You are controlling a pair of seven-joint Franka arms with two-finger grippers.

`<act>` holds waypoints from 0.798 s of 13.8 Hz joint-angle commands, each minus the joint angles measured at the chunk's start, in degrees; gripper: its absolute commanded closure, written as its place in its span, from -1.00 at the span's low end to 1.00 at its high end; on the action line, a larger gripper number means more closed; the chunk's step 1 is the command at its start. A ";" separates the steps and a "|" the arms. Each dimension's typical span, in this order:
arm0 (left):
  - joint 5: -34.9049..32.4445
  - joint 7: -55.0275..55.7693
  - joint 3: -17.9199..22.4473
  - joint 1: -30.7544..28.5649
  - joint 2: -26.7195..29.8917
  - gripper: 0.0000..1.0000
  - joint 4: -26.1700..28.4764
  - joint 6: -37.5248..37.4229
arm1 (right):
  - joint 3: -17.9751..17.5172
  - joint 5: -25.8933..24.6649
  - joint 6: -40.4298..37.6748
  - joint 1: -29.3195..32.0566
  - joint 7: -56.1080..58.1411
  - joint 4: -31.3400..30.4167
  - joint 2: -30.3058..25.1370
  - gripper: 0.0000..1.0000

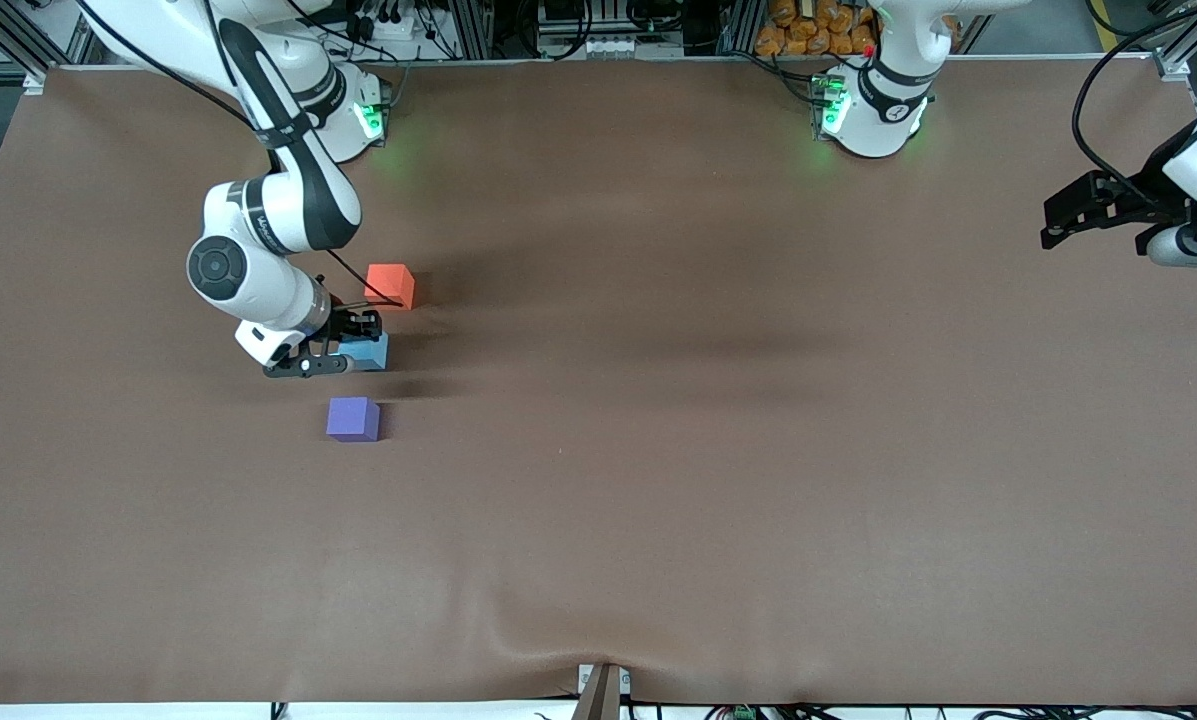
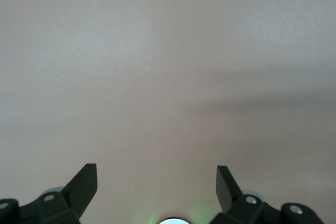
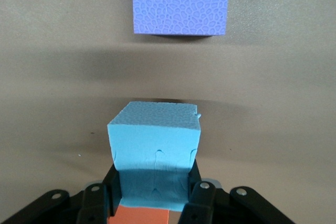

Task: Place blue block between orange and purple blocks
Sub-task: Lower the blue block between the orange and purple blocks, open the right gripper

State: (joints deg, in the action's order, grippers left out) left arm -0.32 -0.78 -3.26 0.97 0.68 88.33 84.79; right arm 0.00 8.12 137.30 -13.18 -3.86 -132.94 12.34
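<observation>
Sky-blue, the blue block point(image 1: 370, 352) sits mid-left in the front view, between the orange block point(image 1: 390, 286) above and the purple block point(image 1: 353, 418) below. The right wrist view shows the right pincer point(image 3: 151, 195) clamped on its sides. At the right edge the left pincer point(image 2: 156, 184) waits, spread wide and empty, over bare counter point(image 1: 718, 420).

No text, label, brand, number or sign can be read in any view.
</observation>
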 commanded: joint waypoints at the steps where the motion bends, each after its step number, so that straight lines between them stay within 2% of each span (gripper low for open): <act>1: -0.12 -0.54 -0.43 -0.52 -0.59 -1.00 -1.14 -0.32 | -0.70 1.03 2.36 0.61 0.87 -1.53 -0.30 1.00; 10: 0.85 -0.37 -0.43 -0.88 -1.12 -1.00 -1.31 -0.41 | -0.79 3.13 5.97 -0.18 0.70 -2.50 2.59 1.00; 11: 0.76 -0.02 -0.43 -0.70 -1.12 -1.00 -1.40 -0.41 | -0.79 3.31 5.97 -0.27 0.70 -2.50 2.77 0.95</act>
State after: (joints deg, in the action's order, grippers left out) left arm -0.31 -0.80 -3.30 0.52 0.33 88.32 84.79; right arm -0.49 10.05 140.96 -13.44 -3.94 -134.27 14.87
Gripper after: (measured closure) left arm 0.000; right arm 0.480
